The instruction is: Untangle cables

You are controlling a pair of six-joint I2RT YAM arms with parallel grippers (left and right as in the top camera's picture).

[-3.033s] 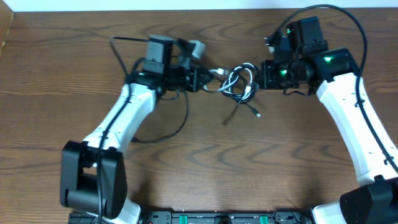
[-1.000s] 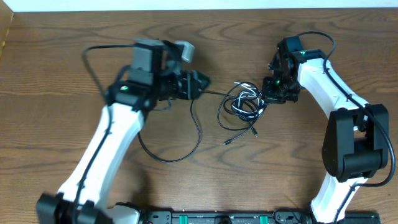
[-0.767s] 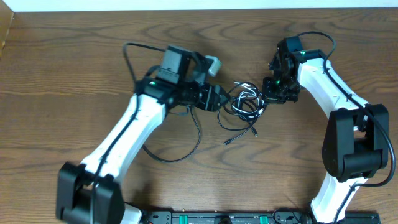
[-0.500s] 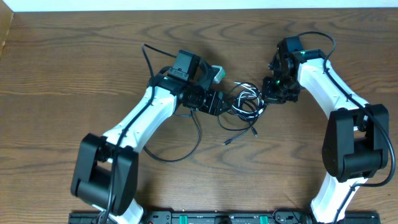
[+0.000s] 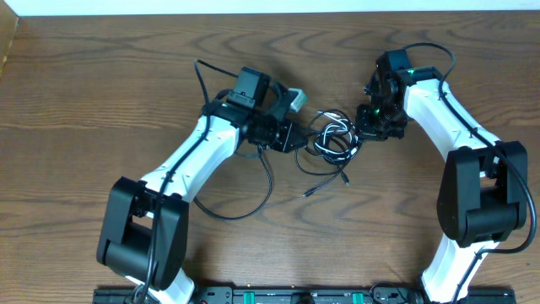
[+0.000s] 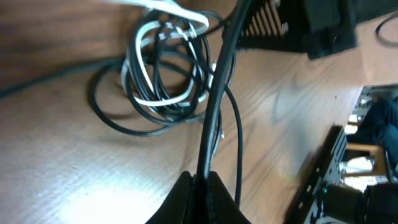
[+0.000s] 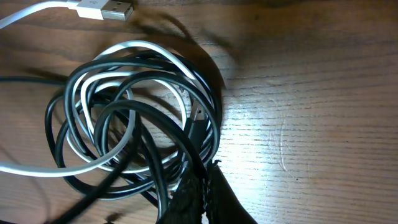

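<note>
The cables lie as one tangle (image 5: 331, 137) of black and white loops at mid-table between both grippers. My left gripper (image 5: 293, 137) sits at the tangle's left side; in the left wrist view it (image 6: 202, 185) is shut on a black cable (image 6: 217, 93) that rises past the knot (image 6: 163, 70). A long black loop (image 5: 242, 216) trails from there toward the front. My right gripper (image 5: 360, 128) is at the tangle's right side, and in its wrist view it (image 7: 204, 180) is shut on a black strand (image 7: 168, 134) of the coil. A white USB plug (image 7: 102, 9) lies loose behind the coil.
Two free plug ends (image 5: 308, 192) (image 5: 346, 179) lie just in front of the tangle. The right arm's black body (image 6: 301, 25) is close behind the knot in the left wrist view. The arms' base bar (image 5: 287, 295) runs along the table's front edge.
My left arm shifted a little and came lower at the tangle, and its jaws opened and have just shut again. The right arm moved down and a little sideways, and its grip stayed shut.
</note>
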